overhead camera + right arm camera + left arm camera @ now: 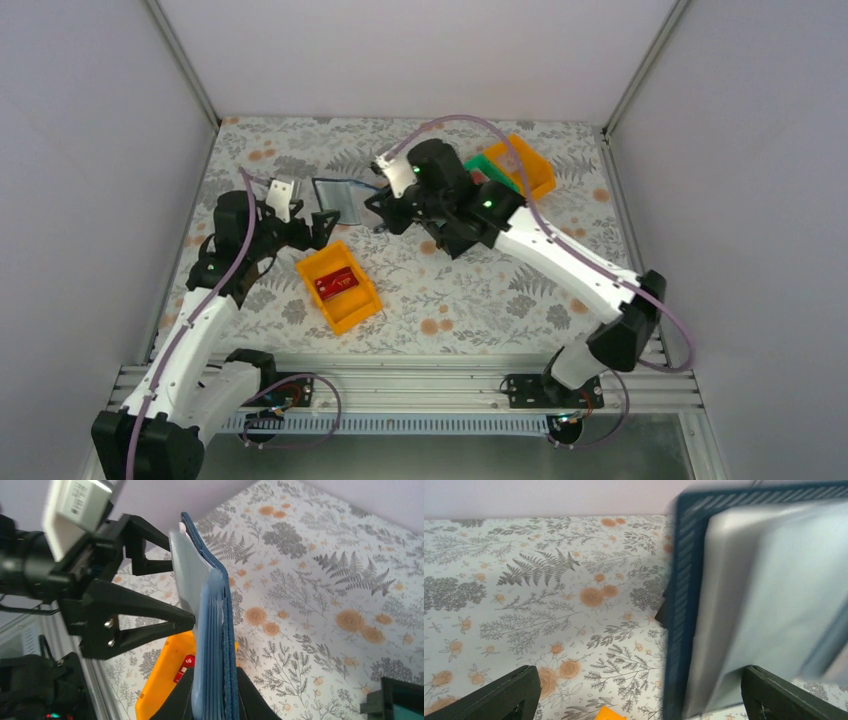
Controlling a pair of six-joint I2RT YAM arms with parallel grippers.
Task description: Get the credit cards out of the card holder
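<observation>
The right gripper [215, 702] pinched the dark navy folding fabric card holder [229, 645] by its lower edge, upright and apparently off the floral-print table [470, 300]. The left gripper [182, 595] gaped wide and empty, close by the pale blue glossy sleeves [192, 575]. It should probably close on one thin, stiff card only (slick sleeves likely flex) and draw straight along the pocket. One flat red plastic card [335, 284] lay in the near orange plastic bin [317, 297].

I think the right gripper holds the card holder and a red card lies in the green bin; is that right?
Not quite: the top view shows the red card in the near orange bin; the right gripper does hold the card holder.
</observation>
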